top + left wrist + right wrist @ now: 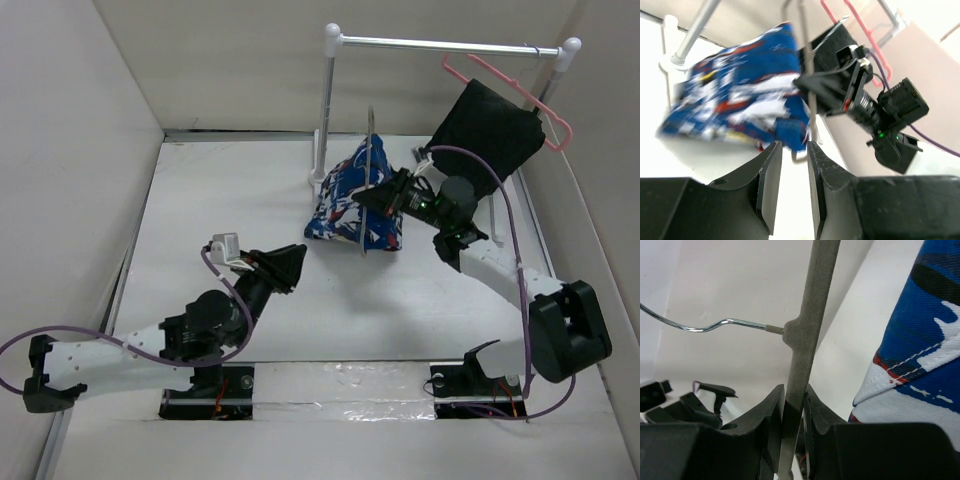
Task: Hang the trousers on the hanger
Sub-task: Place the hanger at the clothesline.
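Trousers [350, 205] hang draped because your right jaws clamp the hanger [805, 340] upright near the surface's far edge; left jaws narrow, empty.

The top view looks down from above and behind both arm bases, taking in the whole white surface [350, 310]. The left wrist view sits low and well back, facing past the black left fingers [771, 185] toward the soft blue, white, red and black printed trousers [735, 100] and the right arm [900, 102]. The right wrist view is very close, looking over the black right fingers [772, 425] up the thin grey flat-bodied hanger [810, 315], those trousers at its right edge.
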You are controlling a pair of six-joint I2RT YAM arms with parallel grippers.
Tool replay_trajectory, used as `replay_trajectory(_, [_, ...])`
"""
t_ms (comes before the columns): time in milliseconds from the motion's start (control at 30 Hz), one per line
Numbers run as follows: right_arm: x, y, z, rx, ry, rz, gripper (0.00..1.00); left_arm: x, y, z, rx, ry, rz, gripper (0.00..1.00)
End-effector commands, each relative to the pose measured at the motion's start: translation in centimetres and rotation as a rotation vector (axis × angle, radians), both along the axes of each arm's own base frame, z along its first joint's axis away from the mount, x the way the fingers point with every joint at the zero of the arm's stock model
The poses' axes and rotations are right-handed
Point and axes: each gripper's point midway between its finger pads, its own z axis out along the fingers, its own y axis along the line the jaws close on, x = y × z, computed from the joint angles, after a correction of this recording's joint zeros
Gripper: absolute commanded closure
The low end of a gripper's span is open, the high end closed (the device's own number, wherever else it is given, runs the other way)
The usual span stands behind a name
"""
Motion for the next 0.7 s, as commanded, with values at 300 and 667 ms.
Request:
replay_trajectory(300, [6.2, -1.4, 13.4, 0.082, -0.315, -0.015, 0.99, -0.4, 4.6, -3.0, -0.074, 0.107, 0.068, 0.77])
replay_trajectory(667, [9.2, -2.4, 17.2, 0.196, -0.343, -0.030, 0.98, -0.4, 3.7, -2.5, -0.077, 0.104, 0.046, 0.78])
